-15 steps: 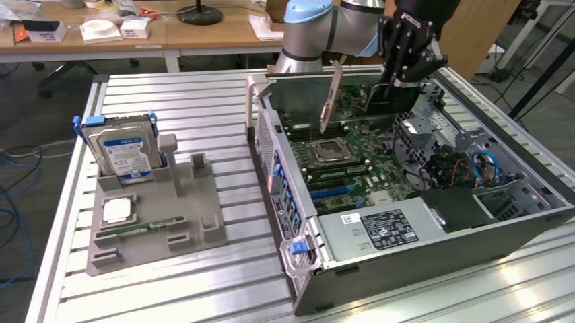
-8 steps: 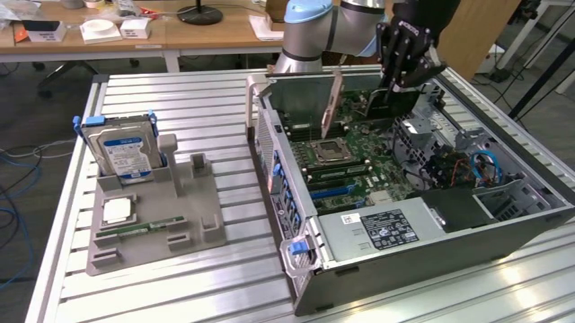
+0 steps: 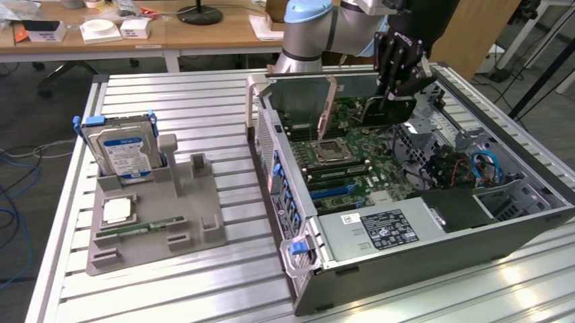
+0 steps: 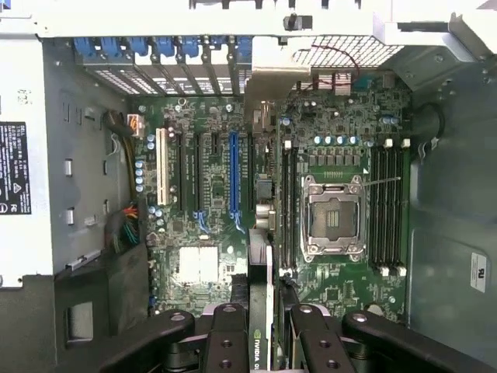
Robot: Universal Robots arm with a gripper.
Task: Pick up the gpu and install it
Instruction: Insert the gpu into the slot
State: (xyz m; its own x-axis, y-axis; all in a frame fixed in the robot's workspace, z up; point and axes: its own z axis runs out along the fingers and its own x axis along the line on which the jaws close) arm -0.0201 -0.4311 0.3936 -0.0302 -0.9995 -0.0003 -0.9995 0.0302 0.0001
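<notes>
The gpu, a thin card with a brownish edge and a metal end bracket, hangs on edge above the motherboard inside the open computer case. My gripper is shut on its upper edge. In the wrist view the gpu runs edge-on between my gripper fingers, its bracket toward the case's slotted rear wall. It hovers between the blue expansion slot and the CPU socket, not touching the board as far as I can tell.
On the exterior view's left, a grey holder carries a blue-labelled hard drive, a small chip and a green memory stick. A power supply and cables fill the case's near end.
</notes>
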